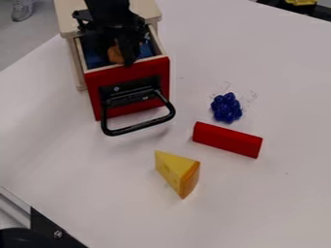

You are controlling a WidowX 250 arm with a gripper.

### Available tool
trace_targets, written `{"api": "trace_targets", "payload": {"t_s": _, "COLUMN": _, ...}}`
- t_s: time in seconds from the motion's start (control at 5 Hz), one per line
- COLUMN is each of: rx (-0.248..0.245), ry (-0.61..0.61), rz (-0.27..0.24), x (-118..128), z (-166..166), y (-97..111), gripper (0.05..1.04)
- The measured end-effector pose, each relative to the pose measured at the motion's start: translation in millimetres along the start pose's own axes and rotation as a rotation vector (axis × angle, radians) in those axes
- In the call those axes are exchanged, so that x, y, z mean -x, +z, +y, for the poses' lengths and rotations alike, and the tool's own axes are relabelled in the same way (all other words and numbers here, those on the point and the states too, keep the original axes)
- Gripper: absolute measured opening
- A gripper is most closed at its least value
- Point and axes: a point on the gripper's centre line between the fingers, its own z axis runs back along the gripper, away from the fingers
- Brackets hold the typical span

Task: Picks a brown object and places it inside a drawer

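The black gripper (124,48) hangs down into the open drawer (128,80), which has a red front and a black handle and sticks out of a pale wooden cabinet at the upper left. Inside the drawer, low by the gripper and just behind the red front, is an orange-brown object (115,54). Part of it is covered by the gripper, and I cannot tell whether it is held. Dark blue shows on the drawer's inside around it.
On the white table (271,213) are a yellow cheese wedge (174,170) near the middle, a red block (226,139) to its upper right, and a dark blue bumpy object (226,107) beyond that block. The drawer's handle (139,127) juts toward the camera.
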Motion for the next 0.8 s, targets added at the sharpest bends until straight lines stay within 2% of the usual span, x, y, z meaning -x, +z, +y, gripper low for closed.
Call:
{"api": "trace_targets", "payload": {"t_s": 0.2, "rx": -0.009, "ry": 0.002, "rz": 0.004, "x": -1.7, "z": 0.5, "y": -1.9, "gripper": 0.542}}
{"api": "trace_targets", "payload": {"t_s": 0.4, "rx": -0.008, "ry": 0.01, "rz": 0.005, "x": -7.7, "z": 1.7, "y": -3.7, "gripper": 0.61}}
{"api": "trace_targets", "payload": {"t_s": 0.6, "rx": -0.011, "ry": 0.01, "rz": 0.018, "x": -9.0, "z": 3.3, "y": -5.0, "gripper": 0.886}}
{"api": "trace_targets", "payload": {"t_s": 0.8, "rx": -0.012, "ry": 0.013, "rz": 0.024, "x": -8.6, "z": 4.2, "y": -6.2, "gripper": 1.003}}
